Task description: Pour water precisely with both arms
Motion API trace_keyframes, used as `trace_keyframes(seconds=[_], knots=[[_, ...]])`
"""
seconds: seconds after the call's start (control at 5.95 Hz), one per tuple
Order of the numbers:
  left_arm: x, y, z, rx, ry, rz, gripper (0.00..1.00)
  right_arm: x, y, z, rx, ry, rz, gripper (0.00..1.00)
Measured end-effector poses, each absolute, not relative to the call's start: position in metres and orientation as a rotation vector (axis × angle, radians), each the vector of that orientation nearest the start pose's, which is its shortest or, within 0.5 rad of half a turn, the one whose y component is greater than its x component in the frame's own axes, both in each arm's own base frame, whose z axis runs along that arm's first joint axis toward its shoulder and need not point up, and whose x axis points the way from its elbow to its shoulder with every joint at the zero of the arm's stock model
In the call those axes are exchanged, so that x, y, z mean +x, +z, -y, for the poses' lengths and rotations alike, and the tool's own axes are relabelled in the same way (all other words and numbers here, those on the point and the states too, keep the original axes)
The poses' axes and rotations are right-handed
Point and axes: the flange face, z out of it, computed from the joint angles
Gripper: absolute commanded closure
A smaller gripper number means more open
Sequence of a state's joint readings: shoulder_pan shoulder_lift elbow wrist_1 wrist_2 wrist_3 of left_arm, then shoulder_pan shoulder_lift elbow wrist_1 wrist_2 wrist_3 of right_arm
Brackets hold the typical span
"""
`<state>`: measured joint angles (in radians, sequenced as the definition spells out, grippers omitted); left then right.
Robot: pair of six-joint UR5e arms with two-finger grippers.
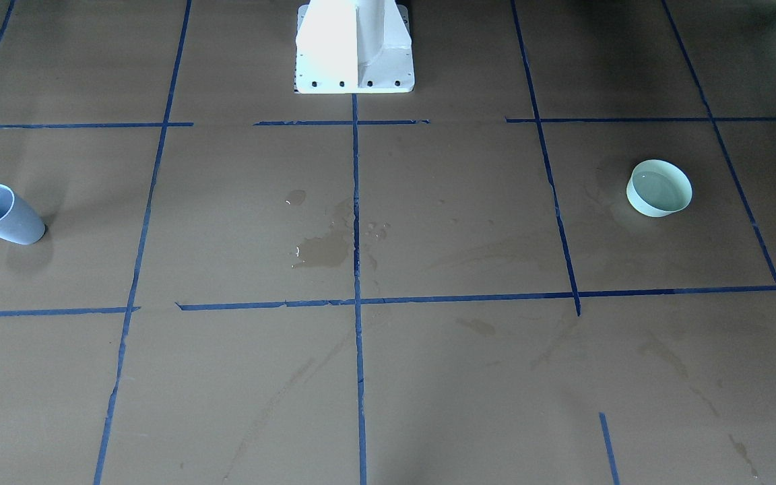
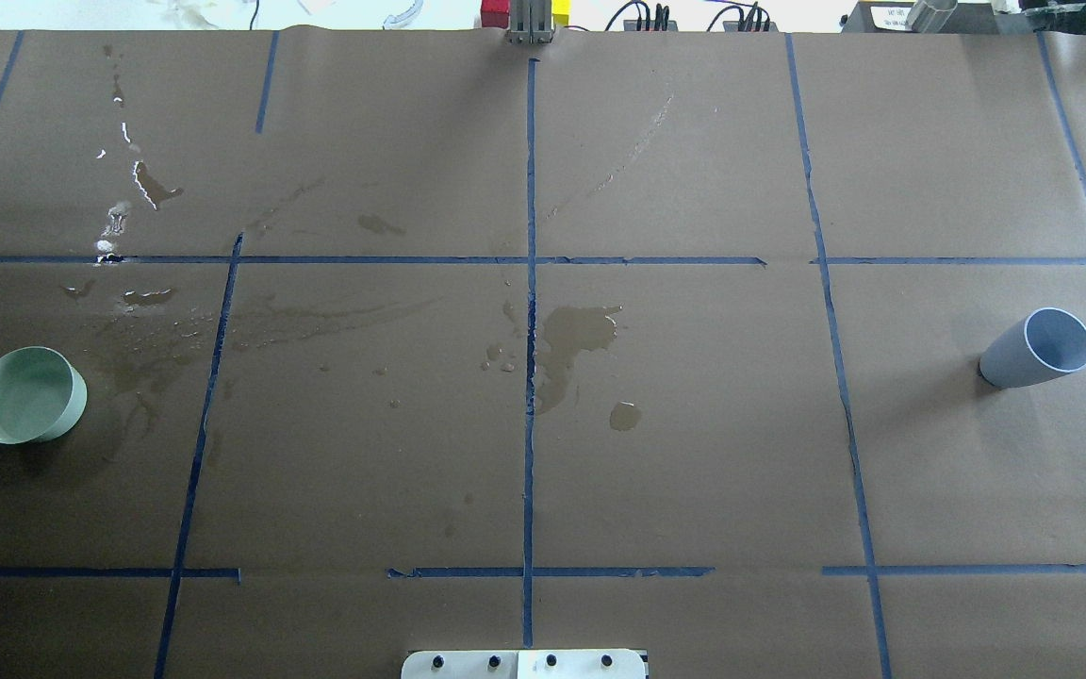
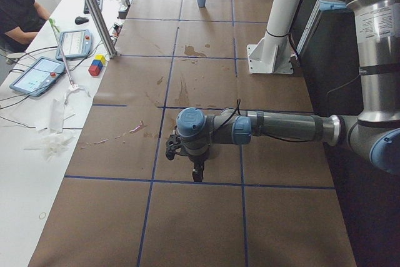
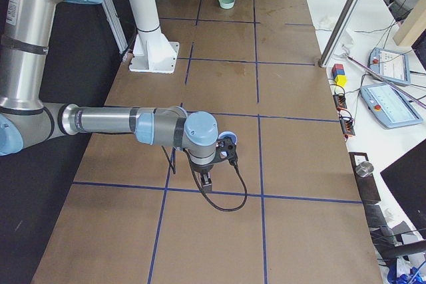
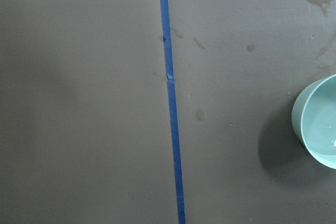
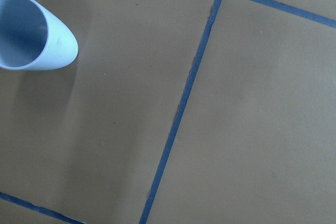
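At my left end of the desk [image 2: 694, 471]: pale green bowl [image 2: 79, 405], upright, holding the water [image 1: 662, 186], which is clear and shallow with a faint sheen. At my right end: blue-grey cup [image 2: 1010, 363], upright, well apart from the bowl. Its contents I can't make out.

Mid-desk, between the two: dark wet stain [image 2: 576, 330] beside the blue tape line [image 2: 531, 170], smaller drops near it. White pedestal [image 1: 354, 47] at my edge of the desk.

My left arm [image 3: 281, 128] stretches level above the brown paper, left claw [image 3: 197, 172] pointing down. Its wrist view catches the bowl at the right edge. My right arm [image 4: 106, 121] likewise, right claw [image 4: 207, 179] down, cup at top left of its wrist view.

Both claws show only from the side, so whether they are apart or together I cannot tell. Bowl and cup stand free of both.
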<state>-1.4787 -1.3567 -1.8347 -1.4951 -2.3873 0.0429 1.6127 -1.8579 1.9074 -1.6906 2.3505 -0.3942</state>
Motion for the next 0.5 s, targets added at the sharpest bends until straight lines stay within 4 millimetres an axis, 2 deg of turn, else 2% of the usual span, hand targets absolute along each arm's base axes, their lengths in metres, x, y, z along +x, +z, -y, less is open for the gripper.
trace_keyframes(seconds=[0.5], knots=[[-0.024,0.6259,0.4049,-0.037,0.117,-0.812,0.0,0.0776,0.6277,0.3623,0.102,-0.308,0.778,0.0]])
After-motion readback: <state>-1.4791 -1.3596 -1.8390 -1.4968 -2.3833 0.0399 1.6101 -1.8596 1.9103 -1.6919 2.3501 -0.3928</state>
